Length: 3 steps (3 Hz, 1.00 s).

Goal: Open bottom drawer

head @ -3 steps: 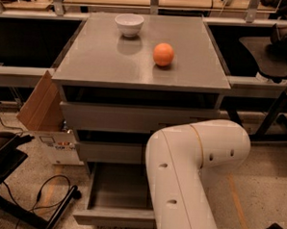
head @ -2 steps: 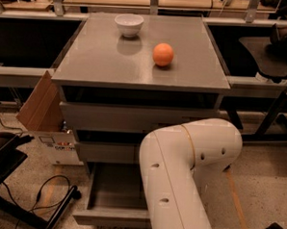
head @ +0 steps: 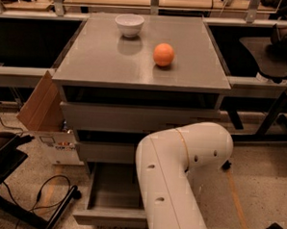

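Bottom drawer: pulled well out, below the worktop's front edge.
Handling: rigid, likely light; handleless, so hook the front's top lip.
Claw: hidden, perhaps behind the white arm; its state I cannot tell.

Bottom drawer stands pulled out; white arm elbow covers its right side, hiding the gripper.

A robotics lab or workshop is suggested by metal-framed workbenches, a speckled floor and loose cables (a cardboard box too); the gripper is hidden behind the white arm.
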Tool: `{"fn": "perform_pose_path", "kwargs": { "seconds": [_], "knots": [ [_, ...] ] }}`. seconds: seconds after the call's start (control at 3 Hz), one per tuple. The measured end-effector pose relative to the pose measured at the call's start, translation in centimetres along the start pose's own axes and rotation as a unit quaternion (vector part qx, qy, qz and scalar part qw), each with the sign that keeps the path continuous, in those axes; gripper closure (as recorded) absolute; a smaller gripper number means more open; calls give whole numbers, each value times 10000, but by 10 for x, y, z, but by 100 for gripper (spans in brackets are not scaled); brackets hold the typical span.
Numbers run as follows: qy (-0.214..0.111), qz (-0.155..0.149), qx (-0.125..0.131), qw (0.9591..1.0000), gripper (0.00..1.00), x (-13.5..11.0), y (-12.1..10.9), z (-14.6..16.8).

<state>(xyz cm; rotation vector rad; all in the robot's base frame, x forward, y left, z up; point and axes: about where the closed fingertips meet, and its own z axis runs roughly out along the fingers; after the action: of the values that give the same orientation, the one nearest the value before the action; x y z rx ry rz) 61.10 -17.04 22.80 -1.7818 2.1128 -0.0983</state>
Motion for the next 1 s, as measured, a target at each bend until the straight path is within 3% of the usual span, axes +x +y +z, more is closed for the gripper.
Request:
{"fn": "perform_pose_path", "kwargs": {
  "seconds": [0.33,0.67,1.0],
  "knots": [
    [-50,-291,-84,9995,100,-24,6,43],
    [28,-380,-246,9990,100,-31,25,88],
    [91,-124,-472,9988,100,-10,61,97]
  ]
}}
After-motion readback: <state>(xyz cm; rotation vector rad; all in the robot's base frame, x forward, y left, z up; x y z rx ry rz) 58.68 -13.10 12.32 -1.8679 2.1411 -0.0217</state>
